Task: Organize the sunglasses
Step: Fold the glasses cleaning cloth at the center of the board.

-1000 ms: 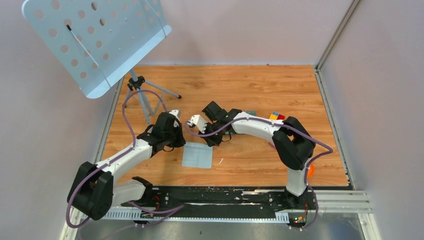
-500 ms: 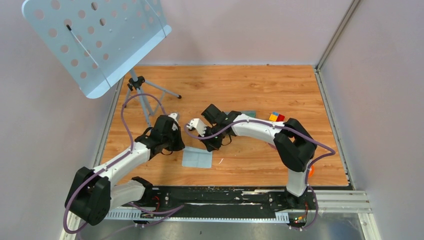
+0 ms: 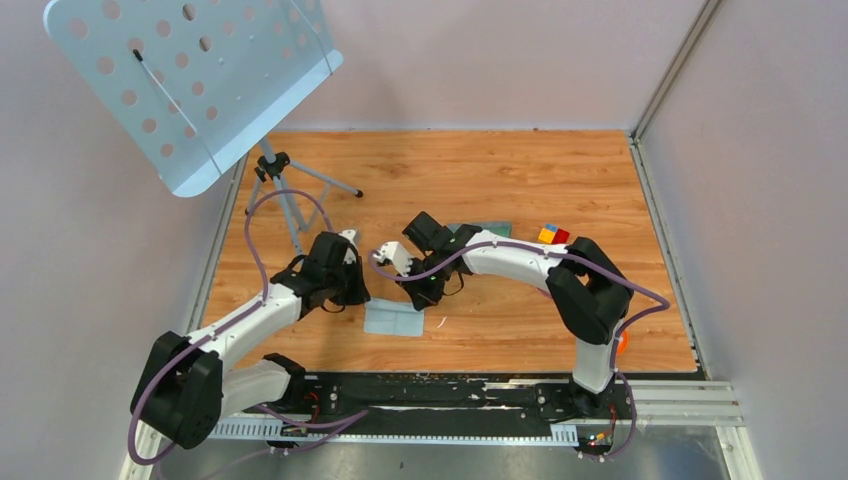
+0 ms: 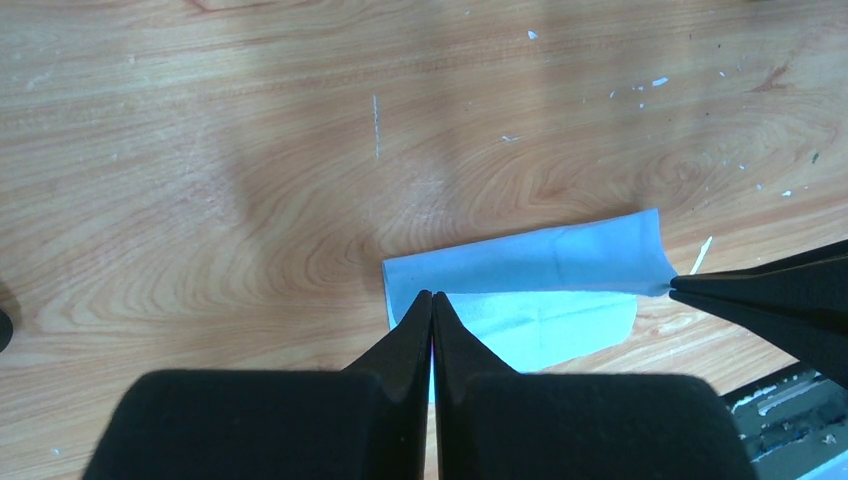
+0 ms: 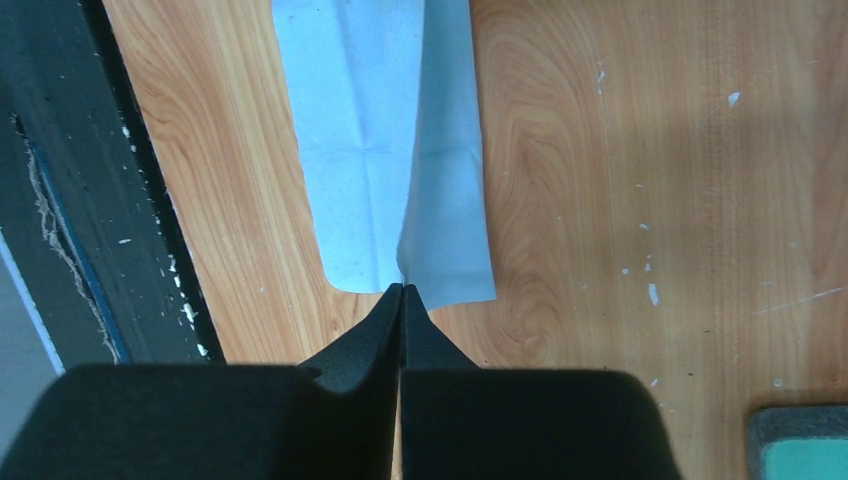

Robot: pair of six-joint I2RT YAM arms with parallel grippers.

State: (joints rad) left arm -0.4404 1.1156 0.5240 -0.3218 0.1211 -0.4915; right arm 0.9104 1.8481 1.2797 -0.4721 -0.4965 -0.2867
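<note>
The pale grey-blue cloth (image 3: 395, 320) lies on the wooden table between my arms, its far edge lifted and doubled over. My left gripper (image 3: 355, 298) is shut on its left corner, as the left wrist view (image 4: 431, 295) shows on the cloth (image 4: 540, 270). My right gripper (image 3: 420, 298) is shut on its right corner, pinching the fold in the right wrist view (image 5: 402, 288) of the cloth (image 5: 370, 130). The grey case with a teal inside (image 3: 490, 227) lies behind my right arm, and its corner shows in the right wrist view (image 5: 805, 445). The sunglasses show in no view.
A perforated music stand (image 3: 190, 80) on a tripod (image 3: 290, 195) stands at the far left. A coloured cube (image 3: 552, 234) sits right of the case. An orange ball (image 3: 621, 342) lies by my right base. The black rail (image 3: 440, 390) runs along the near edge.
Both grippers have moved toward the near edge, drawing the cloth's far edge over itself. The cloth now looks shorter from far to near.
</note>
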